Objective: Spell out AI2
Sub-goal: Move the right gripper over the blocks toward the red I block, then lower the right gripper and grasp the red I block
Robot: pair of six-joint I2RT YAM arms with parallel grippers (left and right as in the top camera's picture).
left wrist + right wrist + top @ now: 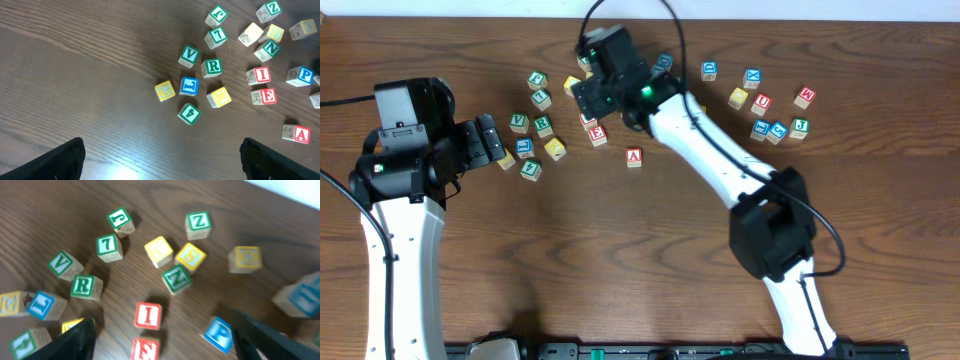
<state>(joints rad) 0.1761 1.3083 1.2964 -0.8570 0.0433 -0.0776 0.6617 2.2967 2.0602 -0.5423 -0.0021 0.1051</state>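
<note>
**Pincers spread wide over the scattered letter blocks**

Left pincer (492, 143), at centre left of the overhead view, is released and holds nothing. It sits just beside the leftmost blocks strewn on the counter (620, 260).

Further right, at the upper left of the cluster, lies a green hooked-character block (537, 79). It may be the 2, but it reads equally as a J, so I cannot tell which.

The I block (148, 315), with its red letter, lies near the cluster's middle, with the E block (145, 350) just below it in the right wrist view. They are close enough that I cannot tell whether they touch.

The A block (634, 156) stands alone, to the lower right of the cluster.

The right pincer (167, 325) hangs over the I block, spread open and empty.

These look like small wooden cubes, and I judge them to be:
- light and rigid, not fragile;
- possibly a little slick on their painted faces.

Each is best pinched across two opposite side faces, square on and near the middle, so it cannot twist out.
- **A block:** it has free sides all round.
- **I block:** it wants the jaws on its left and right faces, clear of the E.
</note>
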